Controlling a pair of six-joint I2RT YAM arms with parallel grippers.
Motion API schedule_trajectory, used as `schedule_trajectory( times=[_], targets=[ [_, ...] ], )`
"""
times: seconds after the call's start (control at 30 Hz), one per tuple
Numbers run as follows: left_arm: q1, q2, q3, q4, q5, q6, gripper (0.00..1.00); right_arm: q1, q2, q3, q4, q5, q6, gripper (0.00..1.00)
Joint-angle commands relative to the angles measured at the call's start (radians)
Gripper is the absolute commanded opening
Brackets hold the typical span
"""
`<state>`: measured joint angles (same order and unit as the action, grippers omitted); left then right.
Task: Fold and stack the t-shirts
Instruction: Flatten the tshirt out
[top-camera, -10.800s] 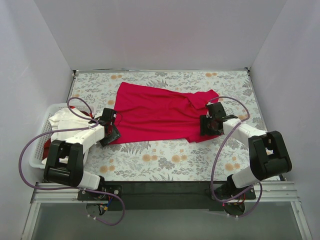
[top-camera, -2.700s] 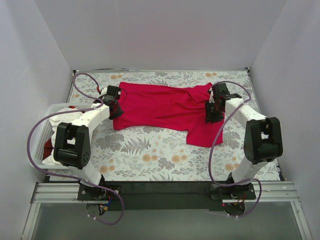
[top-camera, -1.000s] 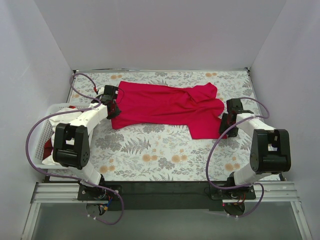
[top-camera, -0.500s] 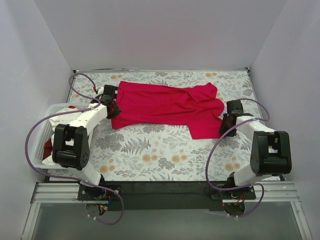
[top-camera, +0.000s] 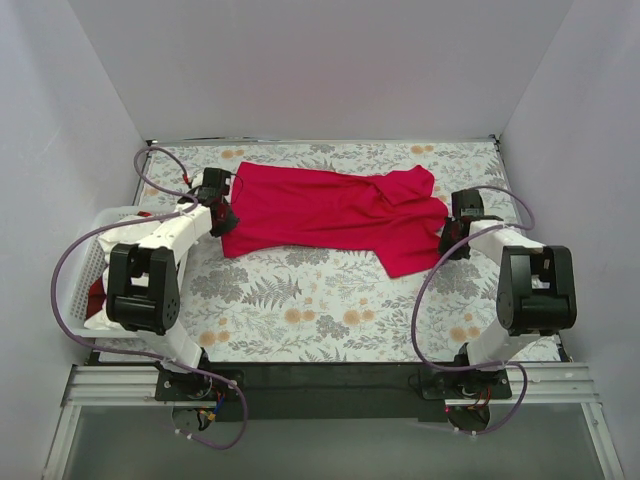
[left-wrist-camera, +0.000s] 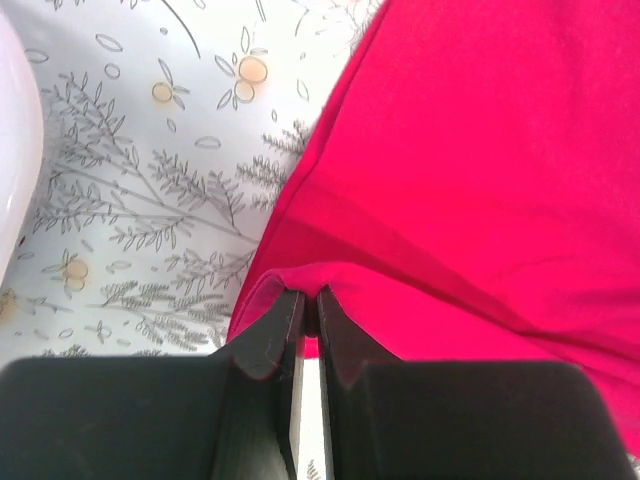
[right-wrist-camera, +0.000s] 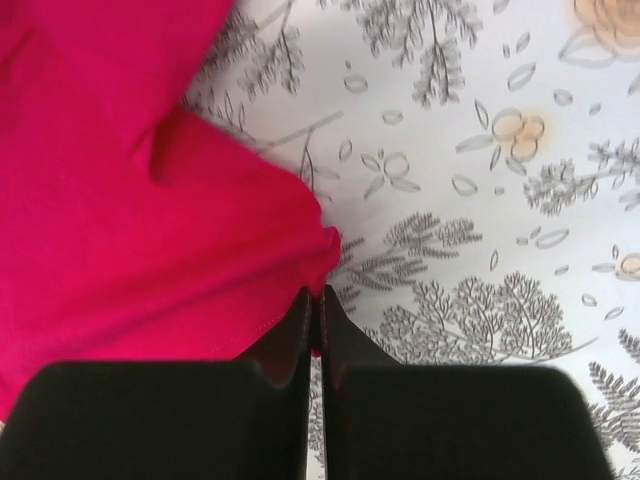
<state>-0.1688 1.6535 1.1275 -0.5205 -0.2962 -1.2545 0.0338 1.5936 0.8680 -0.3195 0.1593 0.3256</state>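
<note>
A crimson red t-shirt (top-camera: 335, 215) lies spread across the floral cloth, its cloth wrinkled toward the right end. My left gripper (top-camera: 222, 218) is shut on the red t-shirt's left edge; in the left wrist view the gripper (left-wrist-camera: 311, 298) pinches a fold of the red cloth (left-wrist-camera: 480, 170). My right gripper (top-camera: 447, 238) is shut on the shirt's right corner, and the right wrist view shows this gripper (right-wrist-camera: 315, 295) clamping the hem corner of the shirt (right-wrist-camera: 130, 230). A white t-shirt (top-camera: 120, 235) and a bit of red cloth (top-camera: 95, 295) lie in the basket.
A white slatted basket (top-camera: 72, 290) stands at the table's left edge, beside my left arm. The grey floral cloth (top-camera: 330, 320) covers the table. White walls close in the back and both sides. Purple cables loop from both arms.
My right gripper has closed on the shirt's right corner, having stood open a second ago. The left gripper has closed on the shirt and risen slightly.
</note>
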Motion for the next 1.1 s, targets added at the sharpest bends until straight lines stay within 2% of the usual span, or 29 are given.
schedule_trajectory(
  times=[0.0,0.17,0.23,0.27,0.3,0.37,0.4,0.43,0.57,0.87,0.93,1.07],
  targets=[
    [0.041,0.04,0.086,-0.007,0.04,-0.031,0.0,-0.003,0.066,0.098,-0.03,0.029,-0.031,0.01],
    [0.045,0.158,0.303,-0.078,0.054,-0.036,0.0,-0.006,0.098,0.429,-0.108,0.098,-0.054,0.01],
    [0.045,0.237,0.502,-0.168,0.048,-0.031,0.0,-0.017,0.104,0.547,-0.142,0.135,-0.057,0.01],
    [0.045,0.268,0.575,-0.203,0.04,-0.028,0.0,-0.021,0.109,0.669,-0.182,0.143,-0.057,0.01],
    [0.045,0.29,0.736,-0.235,0.034,-0.02,0.0,-0.023,0.108,0.727,-0.197,0.147,-0.06,0.01],
    [0.045,0.334,0.881,-0.314,0.034,-0.013,0.0,-0.052,0.091,0.875,-0.225,0.166,-0.069,0.01],
    [0.045,0.339,0.982,-0.335,0.029,-0.003,0.0,-0.064,0.079,0.908,-0.239,0.174,-0.08,0.01],
    [0.045,0.336,1.02,-0.357,0.031,0.001,0.0,-0.069,0.062,0.94,-0.24,0.187,-0.088,0.01],
    [0.045,0.229,1.025,-0.352,0.039,0.023,0.0,-0.095,-0.11,0.987,-0.239,0.227,-0.137,0.01],
    [0.045,-0.338,0.744,-0.119,0.062,0.118,0.0,-0.107,-0.536,0.945,-0.164,0.301,-0.292,0.01],
    [0.045,-0.427,0.75,-0.139,0.052,0.128,0.0,-0.107,-0.601,0.916,-0.141,0.292,-0.315,0.01],
    [0.045,-0.494,0.793,-0.191,0.048,0.152,0.0,-0.106,-0.693,0.94,-0.124,0.246,-0.399,0.01]
  ],
)
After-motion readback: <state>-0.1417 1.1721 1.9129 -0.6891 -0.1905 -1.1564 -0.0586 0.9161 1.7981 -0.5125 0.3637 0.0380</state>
